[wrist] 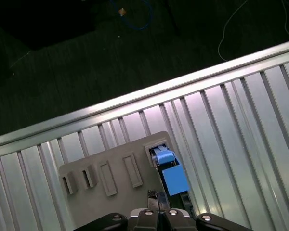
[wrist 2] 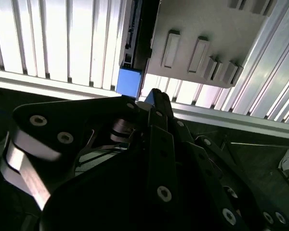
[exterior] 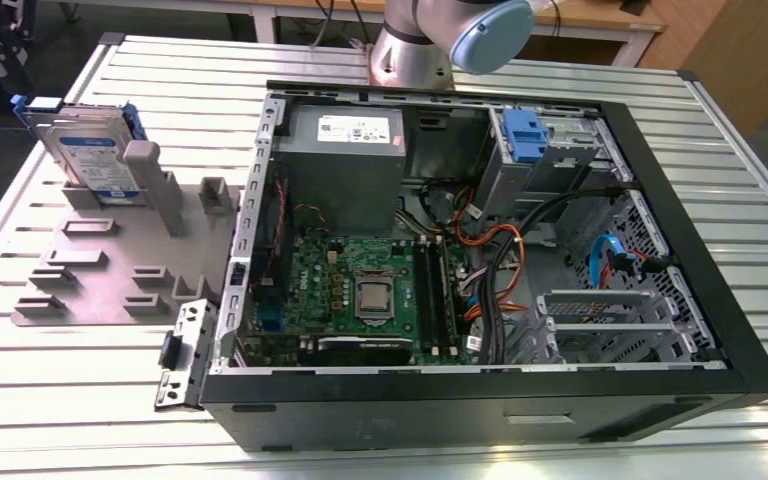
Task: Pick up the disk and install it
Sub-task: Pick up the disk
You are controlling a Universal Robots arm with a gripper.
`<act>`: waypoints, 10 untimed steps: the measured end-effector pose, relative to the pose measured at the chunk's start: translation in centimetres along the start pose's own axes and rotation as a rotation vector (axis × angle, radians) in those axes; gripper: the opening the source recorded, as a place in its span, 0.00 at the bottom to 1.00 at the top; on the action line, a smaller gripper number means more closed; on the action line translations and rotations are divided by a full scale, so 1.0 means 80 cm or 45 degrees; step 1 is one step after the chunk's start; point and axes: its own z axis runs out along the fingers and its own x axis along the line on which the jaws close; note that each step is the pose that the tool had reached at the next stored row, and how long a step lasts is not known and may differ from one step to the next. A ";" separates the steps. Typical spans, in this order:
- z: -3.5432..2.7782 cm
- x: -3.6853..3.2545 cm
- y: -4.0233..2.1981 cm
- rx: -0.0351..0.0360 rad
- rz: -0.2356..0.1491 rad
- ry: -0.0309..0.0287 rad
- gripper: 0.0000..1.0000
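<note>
End effector (wrist 2: 154, 95) pinched shut on nothing, above the disk (exterior: 91, 152) standing on edge in the grey rack (exterior: 104, 262), upper left of the exterior view: stiff, weighty, probably slick, so best gripped across its flat faces.

A ribbed aluminium table (exterior: 51, 400) of long bright slats spans the scene under even light, with a pale wooden bench (exterior: 598, 15) and a wooden cabinet (exterior: 744, 60) behind it, and past its edge a dark floor (wrist: 86, 72).
</note>
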 end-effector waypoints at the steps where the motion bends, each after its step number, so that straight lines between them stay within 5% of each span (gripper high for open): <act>1: 0.0000 0.0000 0.0000 0.0001 -0.013 0.0007 0.11; 10: 0.0015 0.0000 0.0000 0.0027 -0.191 0.0085 0.11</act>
